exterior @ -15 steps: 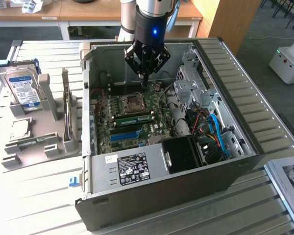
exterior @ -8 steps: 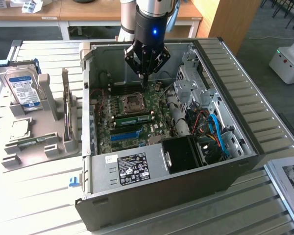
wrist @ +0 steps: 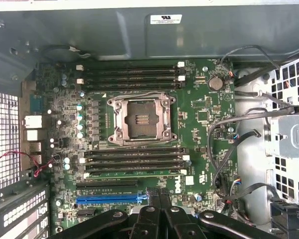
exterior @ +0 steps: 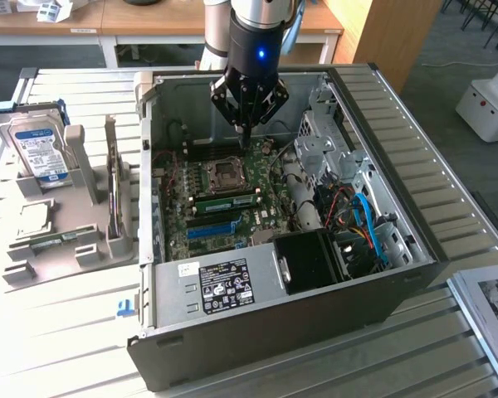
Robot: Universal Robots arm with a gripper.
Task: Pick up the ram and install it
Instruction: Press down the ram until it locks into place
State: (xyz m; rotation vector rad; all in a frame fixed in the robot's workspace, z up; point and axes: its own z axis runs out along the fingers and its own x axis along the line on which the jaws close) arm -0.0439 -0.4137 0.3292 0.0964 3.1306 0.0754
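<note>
One gripper (exterior: 243, 139) hangs over the motherboard (exterior: 270, 220) inside the open computer case (exterior: 398, 286), fingers (wrist: 148, 215) closed together and holding nothing. The ram (wrist: 134, 173) sits in a slot between the CPU socket (wrist: 141, 119) and the blue slot (wrist: 109, 199).

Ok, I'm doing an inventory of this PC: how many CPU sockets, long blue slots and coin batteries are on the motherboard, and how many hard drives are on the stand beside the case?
CPU socket: 1
Long blue slot: 1
Coin battery: 1
Hard drive: 1
Total: 4
</note>
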